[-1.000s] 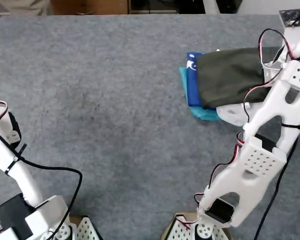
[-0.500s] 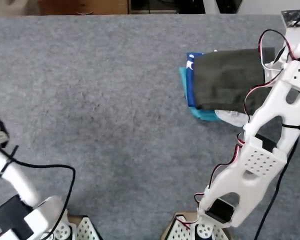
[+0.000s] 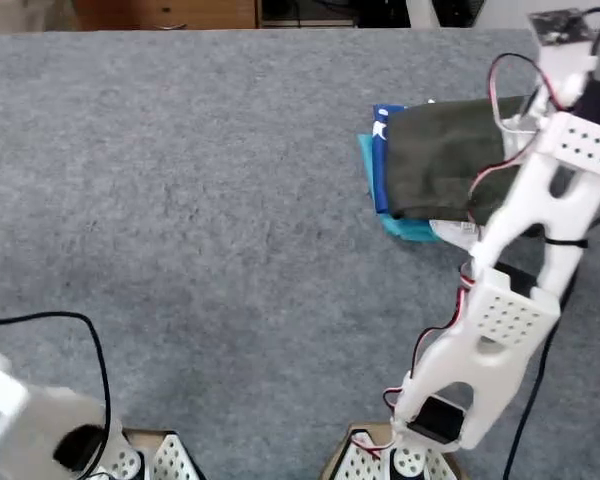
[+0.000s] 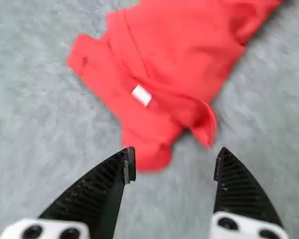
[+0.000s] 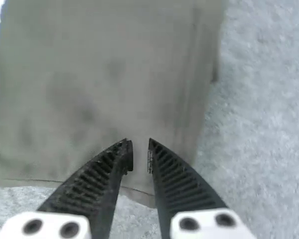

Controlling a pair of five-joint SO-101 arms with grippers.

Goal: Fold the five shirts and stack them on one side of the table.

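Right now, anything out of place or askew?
Yes: the red shirt lies crumpled, unfolded, by the open left gripper. The stack is uneven, teal and white edges poking out under the olive shirt.

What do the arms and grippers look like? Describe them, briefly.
The right arm is white plastic with perforated plates and red, white and black wires. The left gripper and right gripper have black ridged fingers on white bases.
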